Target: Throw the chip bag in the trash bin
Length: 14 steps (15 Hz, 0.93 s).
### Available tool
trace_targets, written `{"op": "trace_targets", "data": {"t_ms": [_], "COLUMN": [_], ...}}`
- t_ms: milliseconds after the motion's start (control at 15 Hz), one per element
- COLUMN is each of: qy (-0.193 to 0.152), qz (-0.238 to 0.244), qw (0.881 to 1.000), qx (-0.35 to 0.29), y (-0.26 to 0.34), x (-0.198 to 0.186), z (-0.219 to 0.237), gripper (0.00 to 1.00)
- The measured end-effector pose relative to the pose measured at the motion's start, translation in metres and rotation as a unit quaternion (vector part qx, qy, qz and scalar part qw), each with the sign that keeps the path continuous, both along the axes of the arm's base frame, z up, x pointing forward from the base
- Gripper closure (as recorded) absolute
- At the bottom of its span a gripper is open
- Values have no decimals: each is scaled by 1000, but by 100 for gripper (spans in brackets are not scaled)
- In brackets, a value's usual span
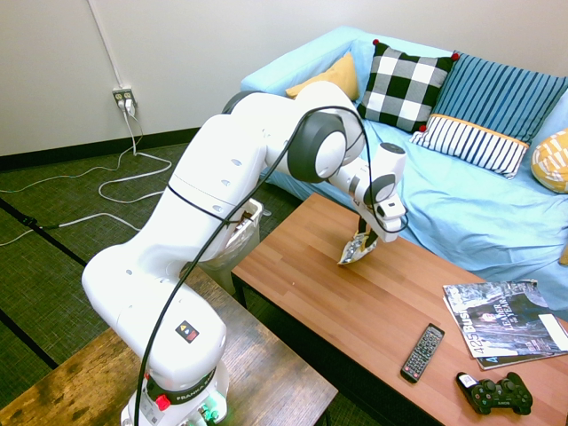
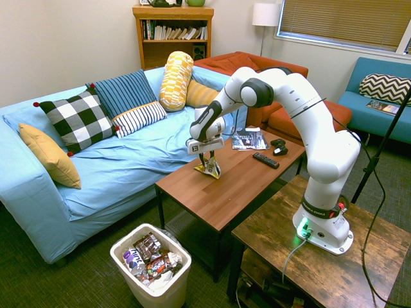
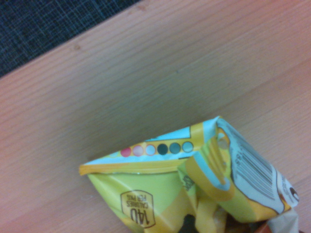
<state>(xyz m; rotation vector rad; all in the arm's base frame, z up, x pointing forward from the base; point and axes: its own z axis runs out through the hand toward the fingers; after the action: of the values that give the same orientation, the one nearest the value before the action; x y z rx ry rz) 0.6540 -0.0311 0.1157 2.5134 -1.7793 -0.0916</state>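
The chip bag (image 1: 353,251) (image 2: 209,170), yellow and white with dark print, stands tilted on the wooden coffee table (image 1: 337,302) (image 2: 225,192), its lower edge touching the top. My gripper (image 1: 366,241) (image 2: 209,160) points down over it, fingers shut on the bag's upper part. In the wrist view the crumpled bag (image 3: 184,194) fills the lower half against the table's wood. The white trash bin (image 2: 122,256) stands on the floor off the table's end near the sofa, holding several wrappers; in the first exterior view the bin (image 1: 247,232) is mostly hidden behind my arm.
Further along the table lie a remote (image 1: 422,352) (image 2: 264,160), a black game controller (image 1: 494,394) (image 2: 279,147) and a magazine (image 1: 506,324) (image 2: 247,138). A blue sofa (image 1: 461,204) (image 2: 115,167) with cushions runs along the table's long side.
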Motion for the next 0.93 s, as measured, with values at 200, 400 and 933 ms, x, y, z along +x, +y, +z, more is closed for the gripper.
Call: {"op": "trace_targets", "data": {"t_ms": [200, 400, 933], "qy": [-18, -47, -86], "qz": [13, 47, 221], "qw": [1000, 998, 971], "qx": [11, 22, 8], "y": [10, 53, 306], "x": [5, 1, -83], "z": [25, 68, 134], "gripper": [100, 100, 100]}}
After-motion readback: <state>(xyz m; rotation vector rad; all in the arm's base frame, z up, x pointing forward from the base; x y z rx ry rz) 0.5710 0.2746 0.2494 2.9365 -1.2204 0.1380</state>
